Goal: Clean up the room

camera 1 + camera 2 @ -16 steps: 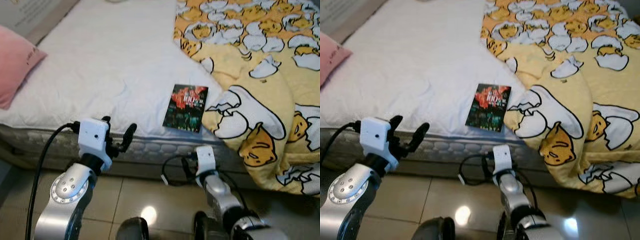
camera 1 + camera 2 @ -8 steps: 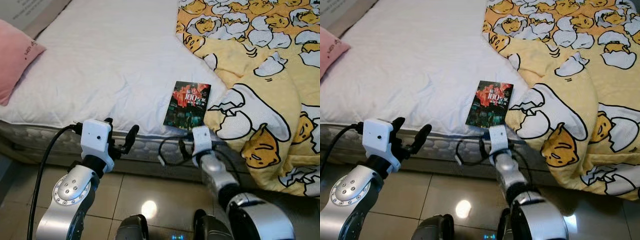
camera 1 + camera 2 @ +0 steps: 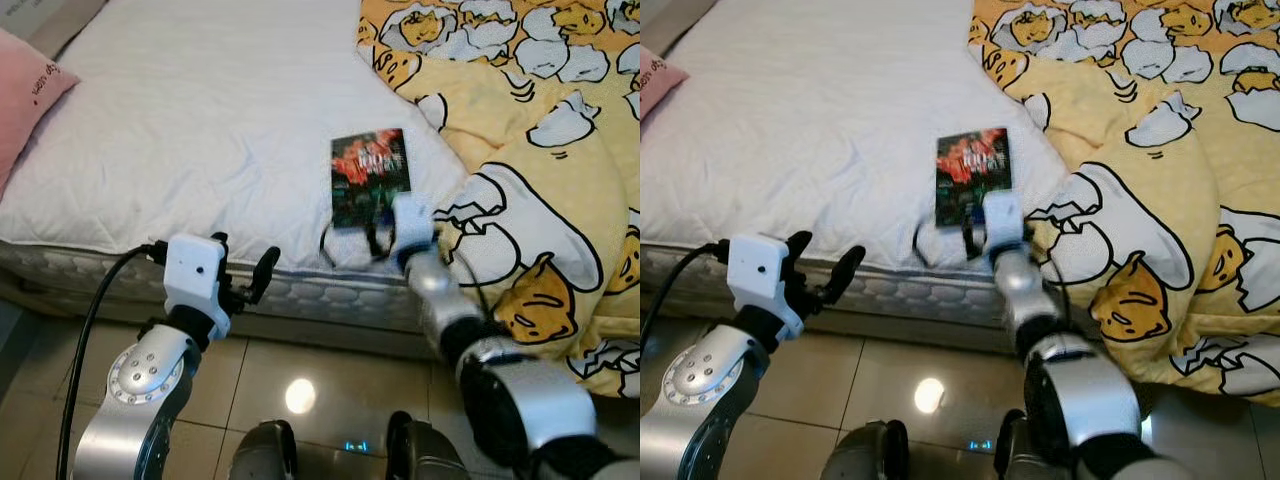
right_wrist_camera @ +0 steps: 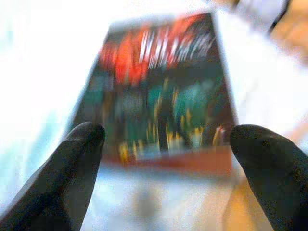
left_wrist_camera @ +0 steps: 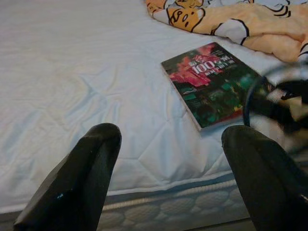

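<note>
A book [image 3: 369, 176] with a dark red and green cover lies flat on the white mattress [image 3: 200, 130], near its front edge and just beside the yellow blanket [image 3: 540, 150] with egg pictures. The right gripper [image 4: 166, 163] is at the near end of the book, its two black fingers [image 4: 72, 168] spread wide, one at each side of the cover, not pinching it. The left gripper [image 3: 240, 280] hangs in front of the mattress edge, its fingers also spread, holding nothing. A pink pillow [image 3: 25, 100] lies at the far left of the bed.
</note>
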You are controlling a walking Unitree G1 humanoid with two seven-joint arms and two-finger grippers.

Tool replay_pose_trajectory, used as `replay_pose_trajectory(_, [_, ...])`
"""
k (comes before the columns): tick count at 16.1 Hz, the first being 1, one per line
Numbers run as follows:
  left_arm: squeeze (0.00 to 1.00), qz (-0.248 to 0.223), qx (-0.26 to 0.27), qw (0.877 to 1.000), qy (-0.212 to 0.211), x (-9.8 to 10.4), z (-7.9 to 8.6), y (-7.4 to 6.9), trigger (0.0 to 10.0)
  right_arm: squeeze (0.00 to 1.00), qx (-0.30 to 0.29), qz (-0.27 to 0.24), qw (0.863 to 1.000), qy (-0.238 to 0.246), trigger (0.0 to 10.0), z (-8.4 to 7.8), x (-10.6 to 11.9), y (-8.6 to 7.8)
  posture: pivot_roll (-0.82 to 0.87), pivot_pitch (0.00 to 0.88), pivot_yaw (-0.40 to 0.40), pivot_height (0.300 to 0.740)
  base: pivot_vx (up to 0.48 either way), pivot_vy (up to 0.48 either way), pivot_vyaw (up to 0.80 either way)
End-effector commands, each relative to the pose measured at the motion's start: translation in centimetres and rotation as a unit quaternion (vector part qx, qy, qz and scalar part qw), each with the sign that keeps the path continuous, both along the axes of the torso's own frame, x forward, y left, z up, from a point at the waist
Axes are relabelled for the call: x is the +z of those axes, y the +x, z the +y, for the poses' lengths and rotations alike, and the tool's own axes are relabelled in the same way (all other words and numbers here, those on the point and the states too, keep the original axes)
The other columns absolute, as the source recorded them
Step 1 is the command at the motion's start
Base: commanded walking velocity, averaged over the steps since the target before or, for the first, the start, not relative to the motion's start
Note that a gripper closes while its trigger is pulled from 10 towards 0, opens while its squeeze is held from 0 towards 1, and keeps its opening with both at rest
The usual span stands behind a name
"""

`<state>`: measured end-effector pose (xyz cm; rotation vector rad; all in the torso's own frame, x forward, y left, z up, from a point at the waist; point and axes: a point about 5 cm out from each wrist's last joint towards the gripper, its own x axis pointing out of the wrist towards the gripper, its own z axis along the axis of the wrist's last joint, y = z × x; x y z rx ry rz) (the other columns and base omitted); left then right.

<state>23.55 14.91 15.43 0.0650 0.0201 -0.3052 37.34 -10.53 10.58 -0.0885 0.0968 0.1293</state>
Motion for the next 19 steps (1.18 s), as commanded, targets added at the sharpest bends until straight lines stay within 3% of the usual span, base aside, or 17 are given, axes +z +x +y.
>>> replay_pose_trajectory(1, [0.00, 0.007, 0.004, 1.000, 0.003, -0.4, 0.2, 0.1, 10.0, 0.00, 0.002, -0.024, 1.000, 0.014, 10.0, 0.4, 0.9, 0.3, 0.17, 0.160, 0.109, 0.727, 0.000, 0.000, 0.00])
replay_pose_trajectory(3, [0.00, 0.002, -0.001, 1.000, -0.001, -0.4, -0.2, 0.6, 10.0, 0.00, 0.002, -0.050, 0.998, 0.033, 10.0, 0.2, 1.3, 0.1, 0.15, 0.136, 0.094, 0.727, 0.000, 0.000, 0.00])
replay_pose_trajectory(7, [0.00, 0.003, 0.002, 1.000, -0.008, -1.2, -0.8, 1.2, 10.0, 0.00, -0.014, -0.073, 0.995, 0.071, 10.0, -1.3, -1.7, -2.9, 0.11, 0.067, 0.043, 0.727, 0.000, 0.000, 0.00])
replay_pose_trajectory(10, [0.00, 0.009, 0.038, 0.999, -0.027, -2.5, -0.7, 2.2, 10.0, 0.00, -0.046, -0.113, 0.992, 0.020, 10.0, -3.9, -2.4, -6.7, 0.05, 0.000, -0.013, 0.727, 0.000, 0.000, 0.00])
replay_pose_trajectory(13, [0.00, -0.006, 0.085, 0.995, -0.042, -2.7, 0.1, 3.7, 10.0, 0.00, -0.092, -0.119, 0.989, -0.010, 10.0, -6.7, -2.4, -8.1, 0.03, 0.000, -0.035, 0.727, 0.000, 0.000, 0.00])
replay_pose_trajectory(14, [0.00, -0.029, 0.088, 0.995, -0.027, -2.2, 0.3, 4.5, 10.0, 0.00, -0.097, -0.147, 0.984, -0.022, 10.0, -7.8, -1.9, -8.7, 0.03, 0.000, -0.037, 0.727, 0.000, 0.000, 0.00])
replay_pose_trajectory(17, [0.00, -0.055, 0.069, 0.996, 0.007, -1.9, 0.4, 6.1, 10.0, 0.00, -0.091, -0.120, 0.988, -0.020, 10.0, -7.2, -2.5, -7.5, 0.01, 0.000, -0.019, 0.727, 0.000, 0.000, 0.00])
replay_pose_trajectory(19, [0.00, -0.061, 0.037, 0.997, 0.024, -1.7, -0.7, 6.9, 10.0, 0.00, -0.082, -0.112, 0.990, -0.008, 10.0, -6.4, -1.8, -6.2, 0.01, 0.000, -0.013, 0.727, 0.000, 0.480, -0.32])
